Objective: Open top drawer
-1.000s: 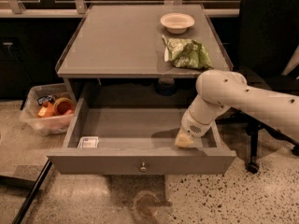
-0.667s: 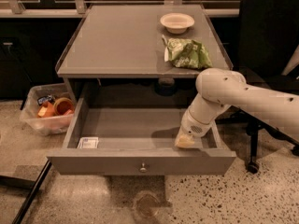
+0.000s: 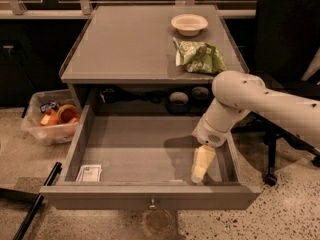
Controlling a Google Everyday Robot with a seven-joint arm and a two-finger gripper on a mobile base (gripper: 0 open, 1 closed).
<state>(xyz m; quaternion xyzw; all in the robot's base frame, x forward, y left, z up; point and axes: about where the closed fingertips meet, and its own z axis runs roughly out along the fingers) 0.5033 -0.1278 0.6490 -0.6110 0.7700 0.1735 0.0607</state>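
The top drawer [image 3: 150, 196] is a wide grey drawer under the table top, pulled far out toward me. Its small round metal knob [image 3: 152, 202] sits at the centre of the front panel. My gripper [image 3: 200, 168] hangs from the white arm [image 3: 235, 101] and points down inside the drawer at its right front corner, just behind the front panel. It is well right of the knob and not touching it. No other drawers show.
A small white packet [image 3: 89, 173] lies in the drawer's left front corner. A white bowl [image 3: 189, 24] and a green snack bag [image 3: 200, 57] sit on the grey table top [image 3: 125, 44]. A clear plastic bin [image 3: 50, 118] stands on the floor at left, a black chair [image 3: 285, 54] at right.
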